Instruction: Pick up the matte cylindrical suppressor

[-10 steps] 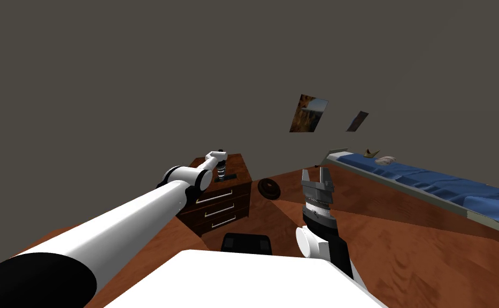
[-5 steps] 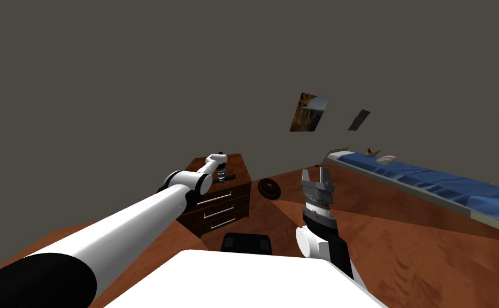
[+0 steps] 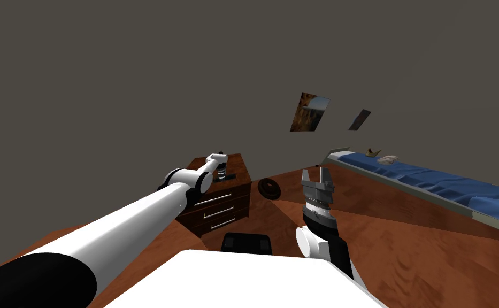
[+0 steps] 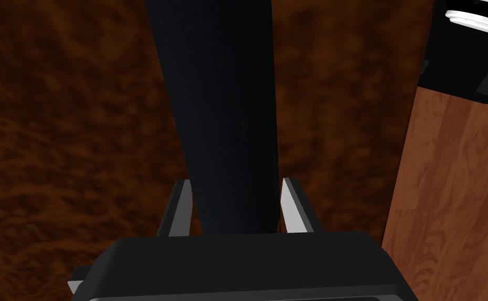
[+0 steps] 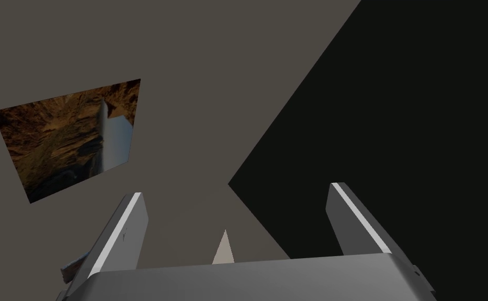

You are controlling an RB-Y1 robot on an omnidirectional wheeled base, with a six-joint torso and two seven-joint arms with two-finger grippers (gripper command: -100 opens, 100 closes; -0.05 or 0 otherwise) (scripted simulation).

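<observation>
While the left gripper (image 4: 236, 204) squeezed it from both sides, the suppressor (image 4: 222, 104), a matte black cylinder, ran straight out from between the two fingers (image 4: 181, 209). Both blades were pressed flat against its flanks, with no gap showing on either side, so that was a firm grasp. Under it was the dark, mottled wood of the dresser (image 4: 54, 157) top, though whether the cylinder rested on that top or hung just clear of it, I could not tell. Past the dresser's edge, the lighter wood of the floor (image 4: 446, 209) showed. From the head, the left arm reached far out, its gripper (image 3: 221, 172) pointing down at the top, and the suppressor (image 3: 228, 177) was a small dark sliver beside it, near the front edge. The dresser (image 3: 232, 200) showed three drawers (image 3: 219, 212) with pale bar handles. Just to its right a dark round disc (image 3: 269, 188) stood on the floor (image 3: 403, 240). The right gripper (image 3: 315, 174) was held up nearer the body, well apart from the dresser, and its wrist view showed that gripper (image 5: 236, 190) with fingers spread wide and nothing between them. Off to the right lay a bed (image 3: 430, 184) with a blue cover, and a picture (image 3: 309, 113) hung on the grey wall above.
</observation>
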